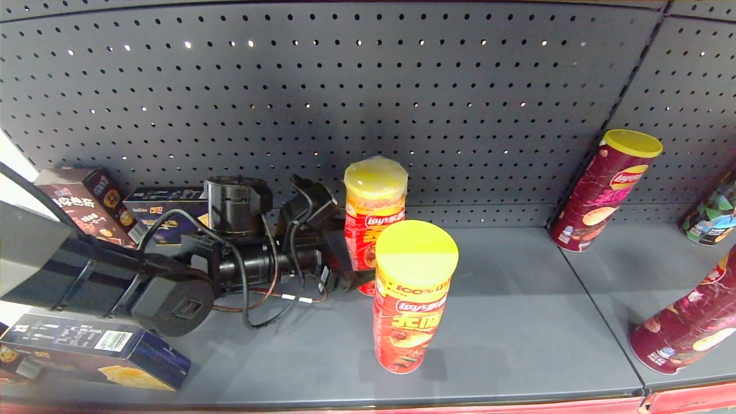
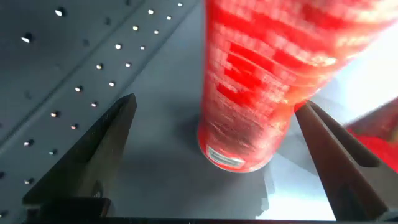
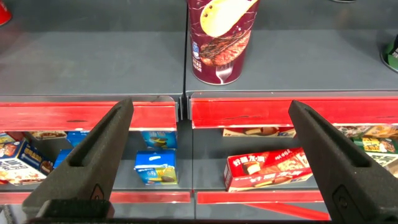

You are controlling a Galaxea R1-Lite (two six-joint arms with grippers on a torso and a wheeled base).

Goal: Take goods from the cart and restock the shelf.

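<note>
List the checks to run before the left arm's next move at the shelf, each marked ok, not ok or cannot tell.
1. Left tool open: ok, fingers stand apart either side of the rear red can.
2. Rear red can upright on the shelf: ok.
3. Fingers free of that can: ok, gaps show on both sides.
4. Front red can clear of the near finger: cannot tell, they sit close.
5. Right tool open and empty: ok.
</note>
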